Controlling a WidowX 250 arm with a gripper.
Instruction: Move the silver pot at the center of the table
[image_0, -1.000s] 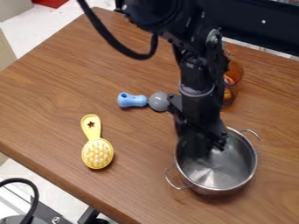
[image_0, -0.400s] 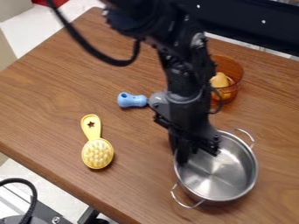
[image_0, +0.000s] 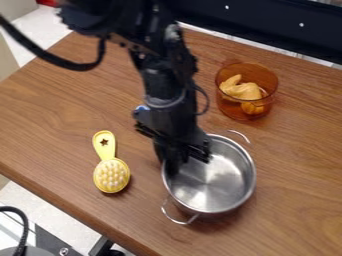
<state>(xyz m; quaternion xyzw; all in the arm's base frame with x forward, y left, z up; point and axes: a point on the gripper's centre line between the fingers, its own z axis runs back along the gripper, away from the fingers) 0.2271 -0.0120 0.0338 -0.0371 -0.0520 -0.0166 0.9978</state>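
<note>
Apparently, the black two-finger gripper (image_0: 172, 166) pinches the round silver metal pot (image_0: 217, 180) by its wall, one finger inside, near the yellow plastic brush (image_0: 111, 175) on the brown wooden counter (image_0: 63, 112). Off-centre grip could let the pot pivot or slip.

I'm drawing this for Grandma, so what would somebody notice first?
Probably the shiny silver pot, right of the yellow brush, with the black arm coming down over its left rim. Behind the pot, an orange see-through container holds something yellowish.
</note>
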